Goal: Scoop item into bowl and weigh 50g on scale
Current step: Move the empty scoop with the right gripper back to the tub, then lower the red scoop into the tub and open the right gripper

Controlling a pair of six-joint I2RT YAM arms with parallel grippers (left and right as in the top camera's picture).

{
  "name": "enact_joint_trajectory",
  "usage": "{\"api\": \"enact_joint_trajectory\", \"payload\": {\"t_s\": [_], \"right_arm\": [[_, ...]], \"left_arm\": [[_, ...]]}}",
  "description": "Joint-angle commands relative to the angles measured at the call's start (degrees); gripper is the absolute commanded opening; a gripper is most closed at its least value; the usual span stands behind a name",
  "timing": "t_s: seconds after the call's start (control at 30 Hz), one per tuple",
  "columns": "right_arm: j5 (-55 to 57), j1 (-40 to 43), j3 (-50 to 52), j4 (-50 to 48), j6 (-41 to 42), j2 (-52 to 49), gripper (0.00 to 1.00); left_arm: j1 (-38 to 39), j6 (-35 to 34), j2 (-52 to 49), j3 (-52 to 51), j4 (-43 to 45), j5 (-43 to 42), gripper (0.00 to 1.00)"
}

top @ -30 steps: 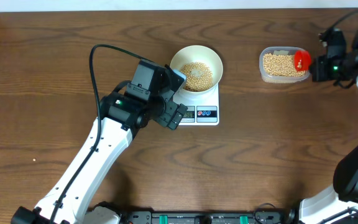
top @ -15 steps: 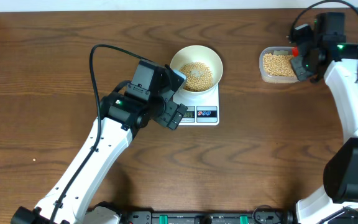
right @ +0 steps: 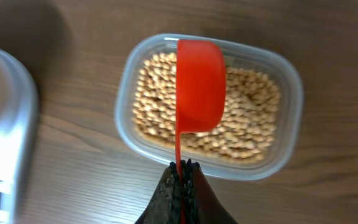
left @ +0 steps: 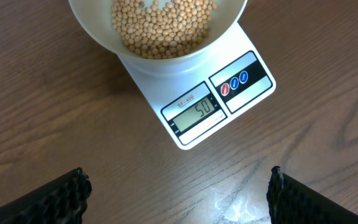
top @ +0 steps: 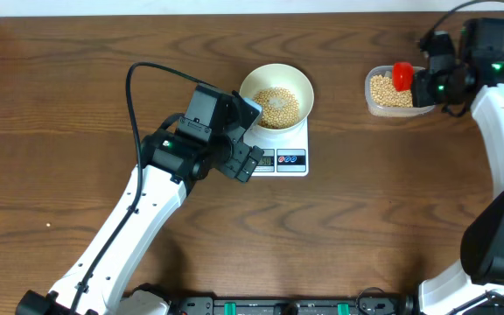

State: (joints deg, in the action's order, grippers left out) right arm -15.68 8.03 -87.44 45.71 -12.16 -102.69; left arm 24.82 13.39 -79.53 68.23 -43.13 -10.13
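Clamping the right gripper (right: 180, 182) fully shut on the thin handle of a red plastic scoop (right: 201, 81), held out over a clear rounded-rectangular plastic tub (right: 289, 134) partly filled with small round tan-yellow beans (right: 247, 118), at the far right of the brown wooden table (top: 392, 227). Holding the left gripper (left: 179, 202) spread wide and empty over bare wood, just beside the small white rectangular digital scale (left: 229, 106), touching nothing. Bearing a round cream-white bowl (top: 276, 72) on the scale's platform, with a heap of the same beans lying inside. Showing 50 on the grey display (left: 197, 112), next to three round buttons, one red and two blue.
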Motion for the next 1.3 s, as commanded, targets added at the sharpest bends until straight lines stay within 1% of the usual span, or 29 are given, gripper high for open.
{"api": "enact_joint_trajectory", "payload": {"t_s": [0.0, 0.03, 0.1, 0.2, 0.27, 0.33, 0.4, 0.47, 0.6, 0.77, 0.9, 0.93, 1.1, 1.27], "right_arm": [[-8.87, 2.82, -0.22, 0.42, 16.94, 1.36, 0.01], [-8.87, 3.58, 0.35, 0.39, 21.35, 1.33, 0.01], [-8.90, 4.57, 1.77, -0.09, 27.21, 1.33, 0.01], [-8.90, 5.84, 3.80, -0.81, 32.15, 1.33, 0.01], [-8.92, 6.80, 5.03, -2.01, 34.86, 1.33, 0.04], [-9.57, 7.32, 5.92, -3.32, 37.53, 1.33, 0.09], [-11.04, 7.52, 6.82, -4.98, 39.74, 1.33, 0.16], [-11.93, 7.52, 7.54, -7.17, 41.83, 1.33, 0.19], [-12.26, 7.52, 7.67, -9.81, 43.93, 1.33, 0.27], [-12.41, 7.52, 7.72, -10.88, 46.03, 1.31, 0.32], [-13.75, 7.52, 7.98, -11.61, 48.19, 1.31, 0.42], [-14.73, 7.52, 8.37, -12.13, 48.61, 1.31, 0.44], [-16.68, 7.54, 12.15, -15.85, 51.04, 1.31, 0.46], [-18.12, 8.13, 15.12, -16.33, 51.32, 1.31, 0.42]], "left_arm": [[-0.04, 0.09, -0.35, 0.13, -0.09, 0.55, 0.93], [-0.04, 0.09, -0.35, 0.13, -0.09, 0.55, 0.93], [-0.04, 0.09, -0.35, 0.13, -0.09, 0.55, 0.93], [-0.04, 0.09, -0.35, 0.13, -0.09, 0.55, 0.93], [-0.04, 0.09, -0.35, 0.13, -0.09, 0.55, 0.93], [-0.04, 0.09, -0.35, 0.13, -0.09, 0.55, 0.93], [-0.04, 0.09, -0.35, 0.13, -0.09, 0.55, 0.93], [-0.04, 0.09, -0.35, 0.13, -0.09, 0.55, 0.93], [-0.04, 0.09, -0.35, 0.13, -0.09, 0.55, 0.93], [-0.04, 0.09, -0.35, 0.13, -0.09, 0.55, 0.93], [-0.04, 0.09, -0.35, 0.13, -0.09, 0.55, 0.93], [-0.04, 0.09, -0.35, 0.13, -0.09, 0.55, 0.93], [-0.04, 0.09, -0.35, 0.13, -0.09, 0.55, 0.93], [-0.04, 0.09, -0.35, 0.13, -0.09, 0.55, 0.93]]}}
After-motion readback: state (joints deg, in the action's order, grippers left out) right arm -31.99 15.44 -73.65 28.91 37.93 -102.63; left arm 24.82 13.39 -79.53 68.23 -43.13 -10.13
